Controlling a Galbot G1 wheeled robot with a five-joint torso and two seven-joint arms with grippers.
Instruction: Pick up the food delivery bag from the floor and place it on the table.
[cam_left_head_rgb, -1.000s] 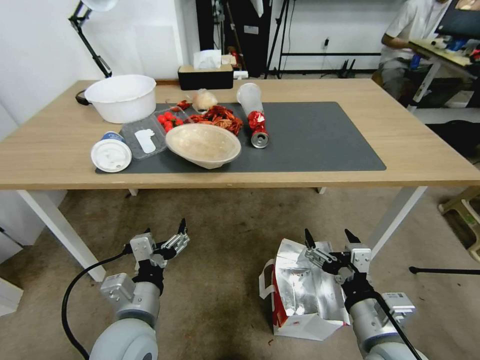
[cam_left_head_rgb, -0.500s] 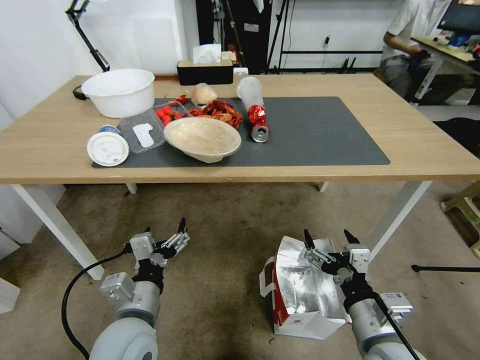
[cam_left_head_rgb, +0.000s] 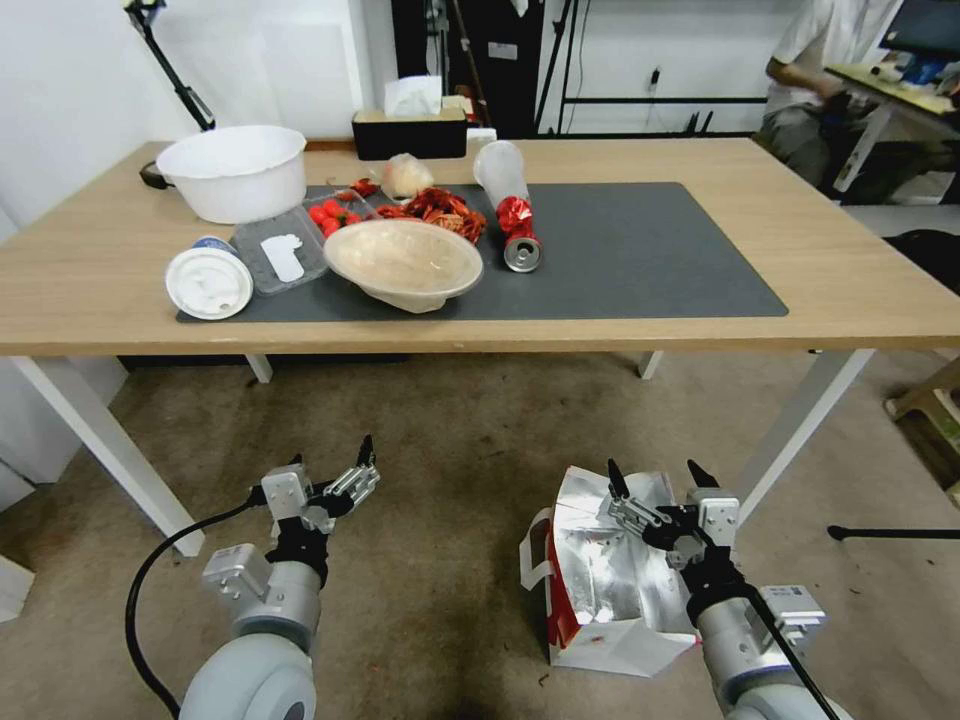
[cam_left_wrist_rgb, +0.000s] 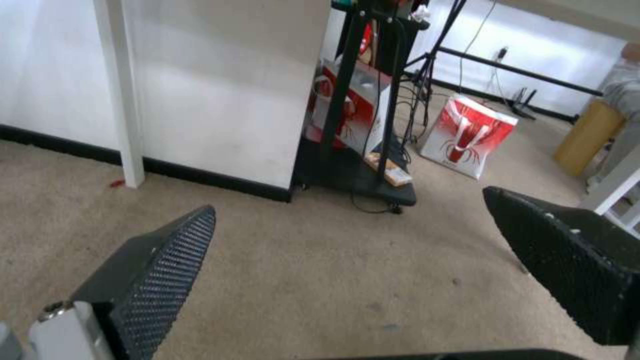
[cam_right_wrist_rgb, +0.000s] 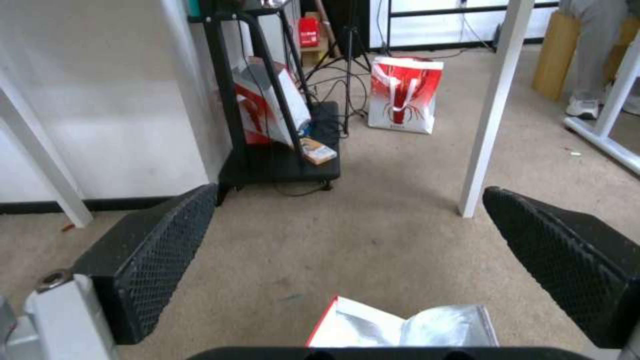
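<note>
Right gripper (cam_left_head_rgb: 655, 476), fingers apart, hovers over the food delivery bag (cam_left_head_rgb: 600, 575) on the floor (cam_left_head_rgb: 440, 560); left gripper (cam_left_head_rgb: 330, 465) spread too.

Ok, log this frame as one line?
food delivery bag: on floor | right gripper: open above bag | left gripper: open, idle | table: bag not placed

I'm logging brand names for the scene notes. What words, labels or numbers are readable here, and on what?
No text reads clearly.
Food delivery bag on the floor: print on its red-and-white side, too small to read.
Crushed red can on the table mat: markings blurred.
Second red-and-white bag farther off: lobster-like graphic, small print blurred.
</note>
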